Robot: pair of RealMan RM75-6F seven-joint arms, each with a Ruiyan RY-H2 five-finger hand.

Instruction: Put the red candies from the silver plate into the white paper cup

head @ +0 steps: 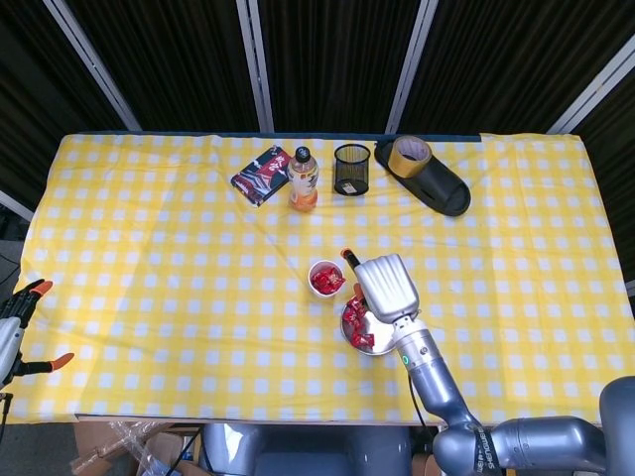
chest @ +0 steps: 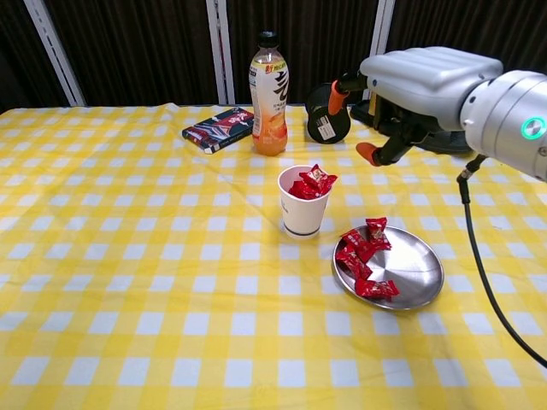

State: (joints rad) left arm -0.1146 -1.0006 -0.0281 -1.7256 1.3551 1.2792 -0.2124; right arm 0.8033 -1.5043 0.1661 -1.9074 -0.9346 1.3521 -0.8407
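The white paper cup (chest: 302, 207) (head: 324, 280) stands mid-table, heaped with red candies (chest: 311, 182). To its right the silver plate (chest: 410, 275) (head: 349, 335) holds several red candies (chest: 361, 252) along its left side. My right hand (chest: 402, 94) (head: 385, 288) hovers above the plate's far side, right of the cup. Its fingers are apart and nothing is between them. The left hand is outside the chest view.
An orange drink bottle (chest: 269, 84), a dark snack packet (chest: 219, 128), a black mesh pen cup (head: 351, 169) and a tape roll (head: 409, 151) on a black holder sit at the back. My left hand (head: 18, 332) sits off the left table edge.
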